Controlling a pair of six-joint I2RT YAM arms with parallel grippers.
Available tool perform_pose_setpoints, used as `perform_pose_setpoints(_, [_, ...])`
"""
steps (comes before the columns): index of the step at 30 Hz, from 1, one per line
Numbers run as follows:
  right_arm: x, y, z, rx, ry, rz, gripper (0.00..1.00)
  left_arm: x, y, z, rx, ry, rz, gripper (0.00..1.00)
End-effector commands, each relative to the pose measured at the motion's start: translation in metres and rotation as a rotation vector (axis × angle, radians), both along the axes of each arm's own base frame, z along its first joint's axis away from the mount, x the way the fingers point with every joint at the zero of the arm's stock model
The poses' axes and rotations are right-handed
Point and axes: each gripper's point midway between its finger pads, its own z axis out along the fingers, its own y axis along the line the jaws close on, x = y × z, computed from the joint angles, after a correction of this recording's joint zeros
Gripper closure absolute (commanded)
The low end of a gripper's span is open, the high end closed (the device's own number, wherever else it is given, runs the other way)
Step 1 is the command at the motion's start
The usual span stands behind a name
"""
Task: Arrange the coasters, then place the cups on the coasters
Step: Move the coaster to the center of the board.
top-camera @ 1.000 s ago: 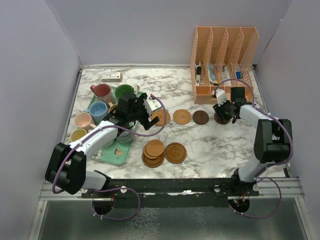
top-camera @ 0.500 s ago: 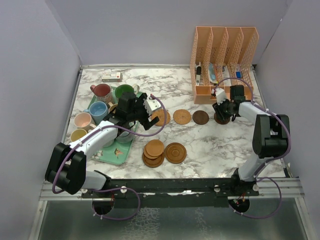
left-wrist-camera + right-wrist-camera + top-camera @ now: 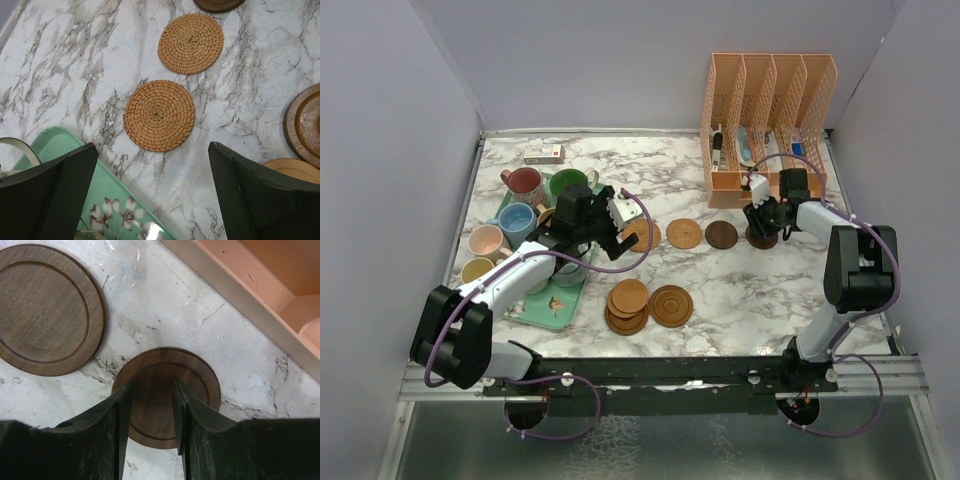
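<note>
Top external: marble desk (image 3: 720,290), orange file rack (image 3: 770,110) far R, mint tray (image 3: 548,310) at L w/ cups (image 3: 525,182) on and around it, none on a coaster yet. One stack of coasters (image 3: 628,300) and one single coaster sit near centre; four singles lie in a row across mid-desk. R hand (image 3: 150,390) is part-open, grasping nothing visible, tips over the rightmost dark coaster (image 3: 197,380), near the rack base; touching or not, can't tell. L hand (image 3: 152,147) is spread wide, empty, above the tray edge by a woven coaster (image 3: 159,115). Risks, imo: R tips drag the disc on lift-off, skewing the row or wedging it vs the rack; L hand going down could clip a cup.
</note>
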Motion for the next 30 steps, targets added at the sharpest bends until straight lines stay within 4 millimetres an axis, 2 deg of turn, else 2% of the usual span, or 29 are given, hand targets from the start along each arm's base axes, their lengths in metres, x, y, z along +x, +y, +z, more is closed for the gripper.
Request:
perform_pose_setpoints(1, [-0.008, 0.009, -0.016, 0.018, 0.067, 0.010, 0.62, -0.003, -0.001, 0.010, -0.021, -0.031, -0.023, 0.02])
perform_pose_setpoints(10, [-0.002, 0.009, -0.014, 0.017, 0.063, 0.008, 0.62, -0.003, 0.001, 0.010, -0.021, -0.029, -0.021, 0.02])
perform_pose_setpoints(13, [0.001, 0.007, -0.007, 0.006, 0.043, 0.006, 0.62, -0.003, 0.000, 0.009, -0.021, -0.028, -0.022, 0.02])
perform_pose_setpoints(18, [0.006, 0.008, 0.019, 0.009, -0.010, 0.012, 0.60, -0.003, 0.001, 0.009, -0.018, -0.030, -0.024, 0.02])
perform_pose_setpoints(22, [0.004, 0.014, 0.049, 0.044, -0.057, 0.028, 0.55, -0.007, 0.001, 0.004, 0.004, -0.030, -0.056, 0.02])
perform_pose_setpoints(26, [-0.008, 0.021, 0.069, 0.082, -0.071, 0.039, 0.51, -0.023, 0.000, -0.011, 0.051, 0.005, -0.137, 0.02])
perform_pose_setpoints(30, [-0.027, 0.029, 0.081, 0.129, -0.067, 0.044, 0.48, -0.051, -0.002, -0.030, 0.110, 0.062, -0.239, 0.03])
